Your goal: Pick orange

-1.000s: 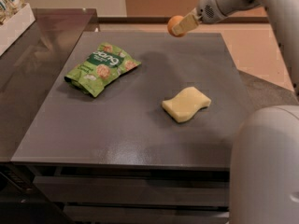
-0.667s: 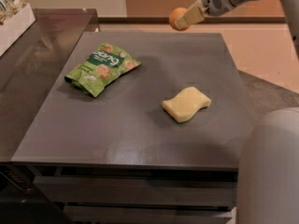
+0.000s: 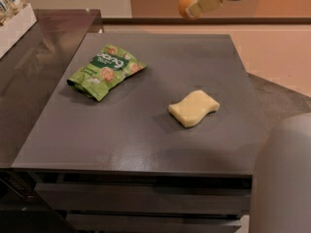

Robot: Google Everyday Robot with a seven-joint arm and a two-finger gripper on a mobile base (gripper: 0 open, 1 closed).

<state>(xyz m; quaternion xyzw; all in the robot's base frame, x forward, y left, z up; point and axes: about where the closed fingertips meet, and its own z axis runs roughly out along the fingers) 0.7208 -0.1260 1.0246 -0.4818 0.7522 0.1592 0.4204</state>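
The orange (image 3: 185, 4), small and round, is held in the air above the far edge of the dark grey table (image 3: 146, 130). My gripper (image 3: 194, 6) comes in from the top right and is shut on it, with one pale finger (image 3: 206, 3) across its right side. The arm runs out of view at the top right.
A green snack bag (image 3: 105, 70) lies on the table's left half. A pale yellow wavy sponge (image 3: 194, 108) lies right of centre. A white bin (image 3: 14, 13) stands on the counter at far left. Part of my grey body (image 3: 284, 178) fills the bottom right.
The gripper has lifted the orange higher above the table's far edge. The bag and the sponge have not moved.
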